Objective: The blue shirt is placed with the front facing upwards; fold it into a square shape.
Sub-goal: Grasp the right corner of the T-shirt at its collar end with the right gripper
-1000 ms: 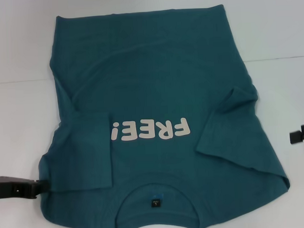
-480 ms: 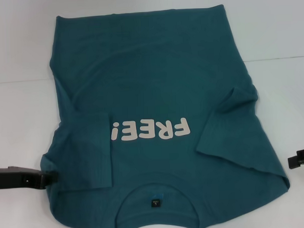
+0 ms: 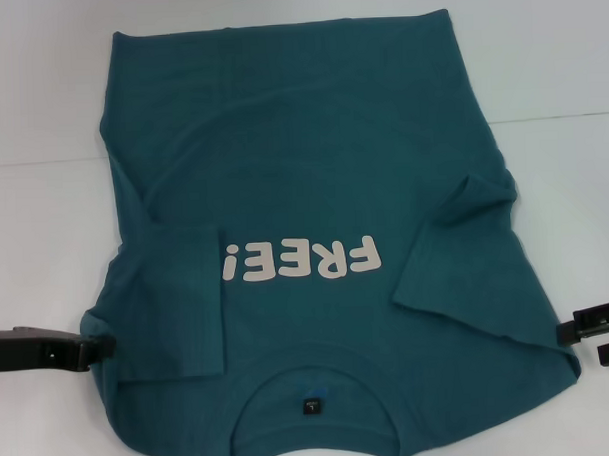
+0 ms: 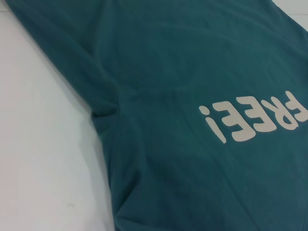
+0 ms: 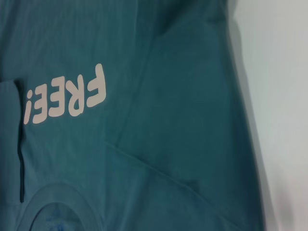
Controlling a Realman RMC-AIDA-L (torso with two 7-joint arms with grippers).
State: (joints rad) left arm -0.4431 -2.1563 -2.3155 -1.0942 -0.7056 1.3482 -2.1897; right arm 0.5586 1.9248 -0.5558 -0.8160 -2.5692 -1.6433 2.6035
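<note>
The blue shirt (image 3: pixel 302 168) lies flat on the white table, front up, with its round neck and dark label (image 3: pixel 311 404) nearest me. The white "FREE!" lettering (image 3: pixel 301 260) reads upside down. Both sleeves are folded in over the body. My left gripper (image 3: pixel 101 350) is at the shirt's left shoulder edge, touching the cloth. My right gripper (image 3: pixel 587 340) is open just off the shirt's right shoulder corner, its two fingers apart. The left wrist view shows the shirt (image 4: pixel 192 72) and its lettering. The right wrist view shows the shirt (image 5: pixel 144 144) and part of the neck.
The bare white table (image 3: pixel 559 79) surrounds the shirt on the left, right and far sides. A faint seam line crosses the table behind the shirt's middle. No other objects are in view.
My left gripper moved in to the shirt's left shoulder edge and slightly away from me. My right gripper moved toward me and inward, close to the right shoulder corner. The shirt's left shoulder edge has moved slightly inward.
</note>
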